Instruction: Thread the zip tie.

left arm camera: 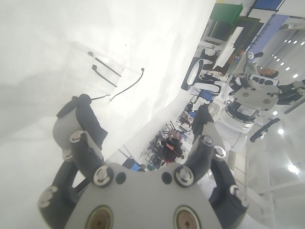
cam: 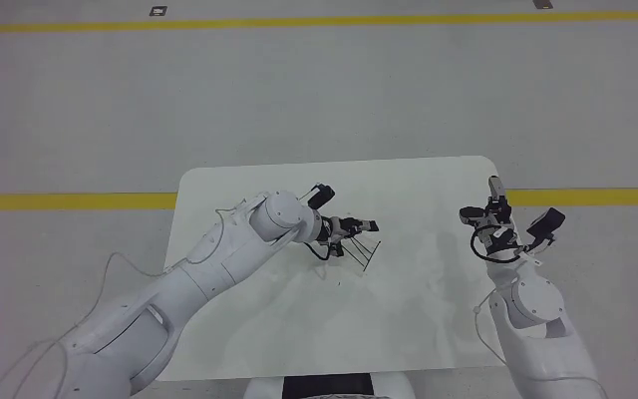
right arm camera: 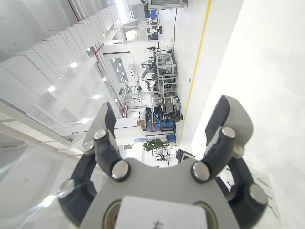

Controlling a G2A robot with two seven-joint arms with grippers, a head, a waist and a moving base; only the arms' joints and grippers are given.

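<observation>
hovering low over the middle of the white worktop (cam: 419, 329), the left gripper (left arm camera: 143, 107) has its fingers spread wide and grasps nothing. a few black zip ties (left arm camera: 108, 67) lie loose on the worktop just ahead of it, one curved and the others straight, with one thin end just beside a fingertip (left arm camera: 82, 106). the right gripper (right arm camera: 165, 106) hangs near the worktop's right edge, also released and empty.
</observation>
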